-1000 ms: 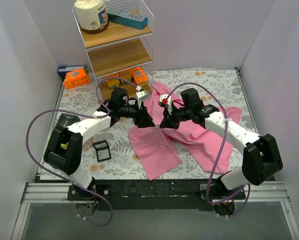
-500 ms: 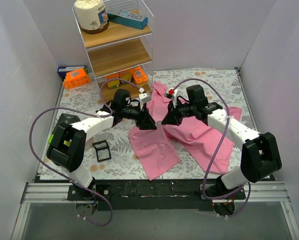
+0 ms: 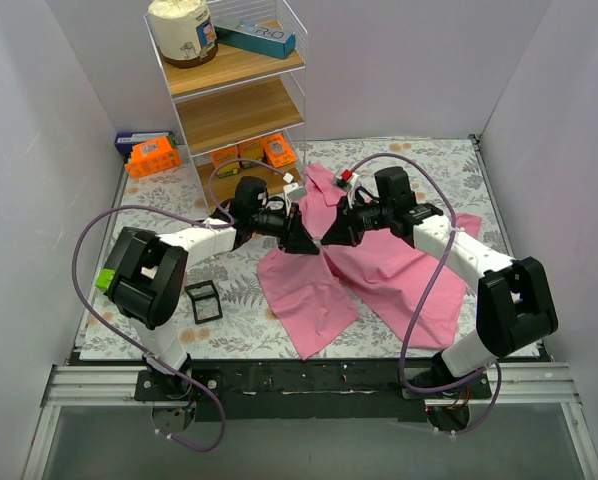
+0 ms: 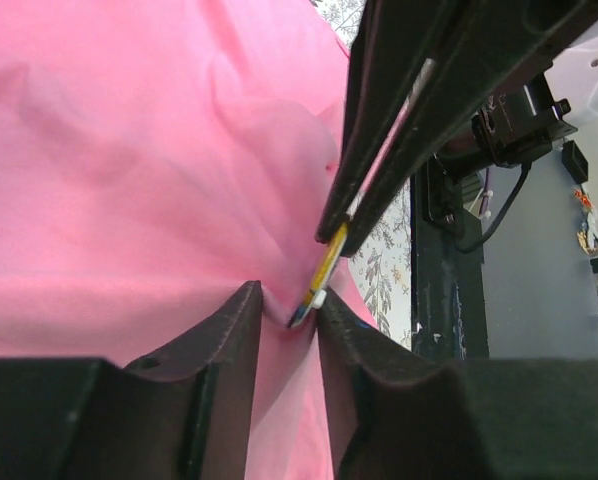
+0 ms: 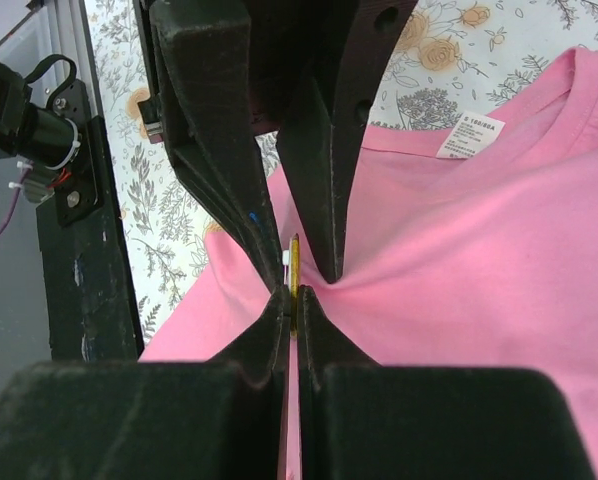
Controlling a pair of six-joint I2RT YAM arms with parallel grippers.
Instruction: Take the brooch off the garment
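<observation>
The pink garment (image 3: 384,275) lies crumpled on the floral cloth, right of centre. My two grippers meet tip to tip over its left part. My right gripper (image 3: 326,240) is shut on the brooch (image 5: 293,262), a thin disc seen edge-on between its fingers (image 5: 291,305). My left gripper (image 3: 312,248) is closing on a pinch of pink fabric right behind the brooch. In the left wrist view the fabric (image 4: 129,150) fills the gap between my left fingers (image 4: 287,300), and the brooch's edge (image 4: 324,270) touches them. In the top view the brooch is a small pale spot between the fingertips.
A wire shelf rack (image 3: 234,90) with a jar and boxes stands at the back left, orange boxes (image 3: 154,157) beside it. A small black square frame (image 3: 203,300) lies at the front left. The white collar label (image 5: 469,135) shows in the right wrist view.
Both wrists have swung a little toward the back, and the meeting point of the fingertips has shifted slightly up and right. My right grip stays shut; my left is closing.
</observation>
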